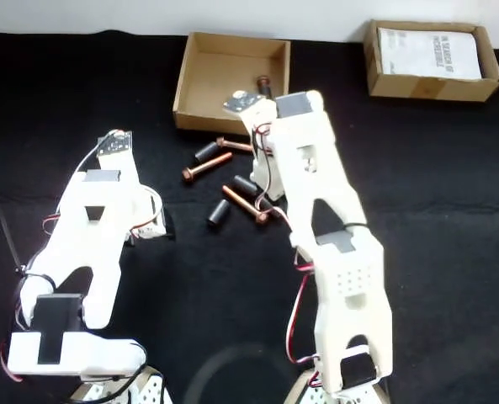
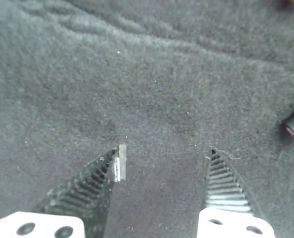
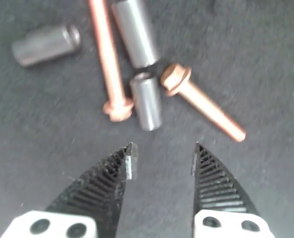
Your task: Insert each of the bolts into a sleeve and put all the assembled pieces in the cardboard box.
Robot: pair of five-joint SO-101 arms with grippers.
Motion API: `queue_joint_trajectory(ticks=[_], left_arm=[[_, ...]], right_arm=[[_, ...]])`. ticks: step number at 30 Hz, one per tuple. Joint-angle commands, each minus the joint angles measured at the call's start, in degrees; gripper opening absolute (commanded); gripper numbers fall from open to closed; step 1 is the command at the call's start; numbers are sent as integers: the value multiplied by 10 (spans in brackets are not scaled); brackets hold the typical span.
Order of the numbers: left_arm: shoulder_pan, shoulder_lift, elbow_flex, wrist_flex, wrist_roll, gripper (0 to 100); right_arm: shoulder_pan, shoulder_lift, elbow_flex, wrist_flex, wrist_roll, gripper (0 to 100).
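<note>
R hand [image 3: 164,148] has fingers apart, hovering at the front edge of the cardboard box [image 1: 224,76], over the loose pile: 4 copper bolts [image 3: 109,59] & 4 dark sleeves [image 3: 147,101], all separate, lying on the black counter [image 1: 451,210] just in front of the box. L hand [image 2: 165,150] is also apart, low over the counter, off to the side of the box & apart from the pile. One dark piece [image 1: 263,83] lies inside the box by a side wall; can't tell if it's assembled.
</note>
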Motion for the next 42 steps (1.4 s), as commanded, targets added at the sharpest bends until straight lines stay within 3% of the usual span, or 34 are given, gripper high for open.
queue_joint_trajectory(ticks=[1, 13, 26, 40, 42], left_arm=[[4, 1, -22, -6, -3, 255], [4, 3, -21, -21, -2, 255], [4, 4, -21, -21, -1, 254], [3, 4, -21, -21, -3, 255], [3, 4, -21, -22, -3, 255]], right_arm=[[7, 40, -70, 3, 7, 171], [1, 97, -93, 4, 4, 171], [-77, 100, -91, 3, -27, 170], [-32, 182, -96, -14, -25, 167], [-32, 183, -96, -21, -25, 125]])
